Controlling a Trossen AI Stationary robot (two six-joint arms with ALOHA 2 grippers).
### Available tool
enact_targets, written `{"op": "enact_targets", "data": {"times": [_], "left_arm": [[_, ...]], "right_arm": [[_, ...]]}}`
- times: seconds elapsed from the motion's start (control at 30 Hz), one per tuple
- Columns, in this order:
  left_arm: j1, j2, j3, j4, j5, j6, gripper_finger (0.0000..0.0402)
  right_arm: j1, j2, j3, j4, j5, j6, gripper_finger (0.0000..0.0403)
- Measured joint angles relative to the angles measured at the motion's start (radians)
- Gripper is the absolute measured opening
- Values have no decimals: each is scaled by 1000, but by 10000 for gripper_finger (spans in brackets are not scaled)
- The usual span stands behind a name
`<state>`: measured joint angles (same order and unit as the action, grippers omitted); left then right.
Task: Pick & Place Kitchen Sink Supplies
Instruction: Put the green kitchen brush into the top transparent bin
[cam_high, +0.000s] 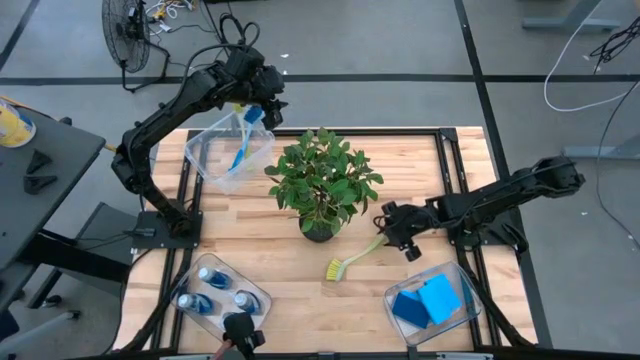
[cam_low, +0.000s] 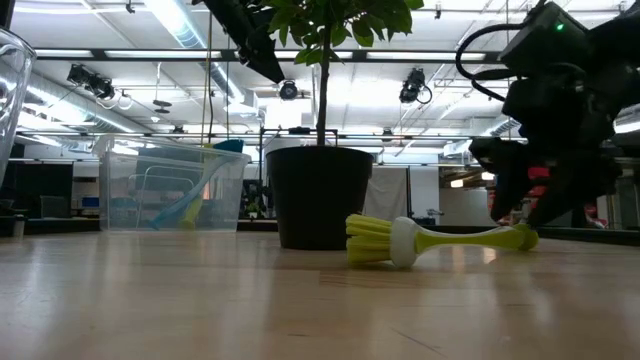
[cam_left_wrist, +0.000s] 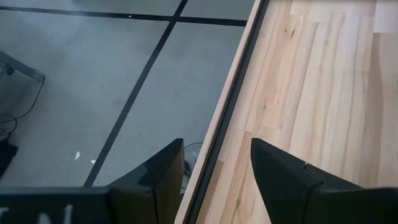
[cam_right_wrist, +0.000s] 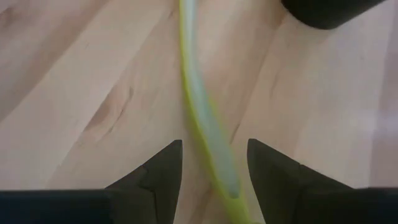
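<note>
A yellow-green dish brush (cam_high: 352, 255) lies flat on the wooden table in front of the potted plant, its bristle head (cam_low: 372, 241) toward the near edge. Its handle (cam_right_wrist: 208, 134) runs toward my right gripper (cam_high: 392, 225). That gripper is open and low over the handle's free end, one finger on either side (cam_right_wrist: 214, 146), and no touch shows. My left gripper (cam_high: 268, 112) hangs open and empty (cam_left_wrist: 216, 146) over the table's far left edge, above a clear bin (cam_high: 228, 150) with another brush leaning inside (cam_low: 190, 205).
A leafy potted plant (cam_high: 320, 185) stands mid-table, right beside the brush. A clear bin with blue bottles (cam_high: 215, 290) sits at the near left. Another with blue sponges (cam_high: 432, 300) sits at the near right. Bare wood lies between them.
</note>
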<state>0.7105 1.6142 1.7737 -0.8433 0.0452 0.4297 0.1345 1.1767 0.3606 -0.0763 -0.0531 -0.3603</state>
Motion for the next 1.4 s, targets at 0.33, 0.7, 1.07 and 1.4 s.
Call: {"op": "enact_targets", "data": {"times": [0.33, 0.7, 1.07, 1.4], "left_arm": [[0, 0, 0, 0, 0, 0, 190], [0, 0, 0, 0, 0, 0, 190], [0, 0, 0, 0, -23, 1, 190], [0, 0, 0, 0, -30, 2, 190]], "right_arm": [[-36, 1, -51, 78, -38, -49, 183], [-72, 98, -59, 208, -71, -72, 183], [-73, 179, -58, 270, -94, -93, 165], [-73, 180, -44, 290, -94, -94, 78]]}}
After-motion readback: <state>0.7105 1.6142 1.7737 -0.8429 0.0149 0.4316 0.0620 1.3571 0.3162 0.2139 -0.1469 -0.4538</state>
